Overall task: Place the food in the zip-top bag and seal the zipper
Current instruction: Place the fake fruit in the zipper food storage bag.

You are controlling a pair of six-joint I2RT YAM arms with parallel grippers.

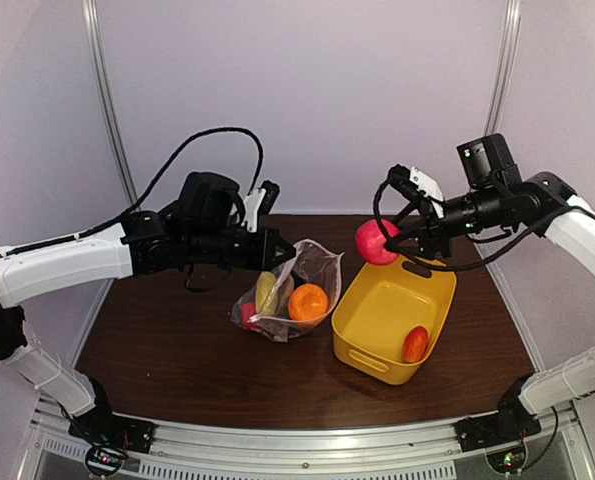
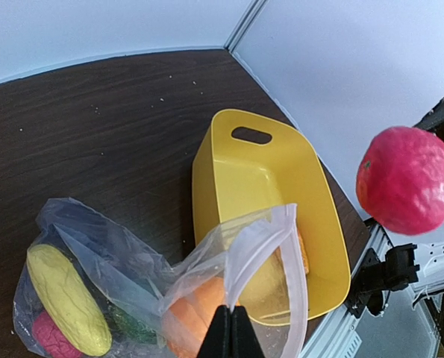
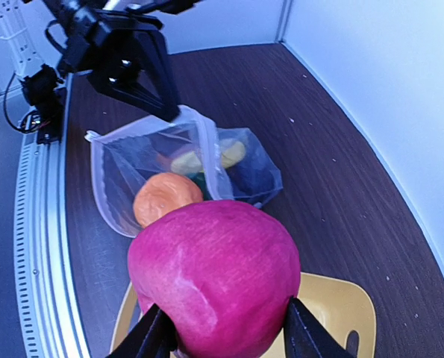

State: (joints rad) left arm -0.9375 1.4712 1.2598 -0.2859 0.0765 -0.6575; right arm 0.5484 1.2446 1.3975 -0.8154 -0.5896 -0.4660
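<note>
From the top view, I have the left gripper [image 1: 277, 246] pinched tight on the upper lip of the zip-top bag [image 1: 289, 292], which lies on the table [image 1: 167, 340] at about nine o'clock from the yellow tub [image 1: 392, 318]. The right gripper [image 1: 397, 240] clasps one pink fruit [image 1: 374, 241] in the air over the tub's eleven o'clock corner. I count one bag, one tub and one red piece [image 1: 415, 344] in the tub at its five o'clock end.

In the left wrist view, the closed fingertips hold only a thin fold of film. My worry is that the fold slips out if the fruit pushes on it, and the mouth collapses. Inside the bag I count an orange piece [image 2: 186, 319], a yellow piece [image 2: 66, 300], a small pink piece [image 2: 51, 337] and what may be a green one; the crinkled plastic blurs it.

In the right wrist view, the pink fruit is round and glossy, held between two narrow fingers, so it could squirt out. The bag's mouth at eleven o'clock looks little wider than the fruit. If I come in off-centre, I judge the fruit catches the rim, drags the bag or rolls across the table. The zipper is not closed.
</note>
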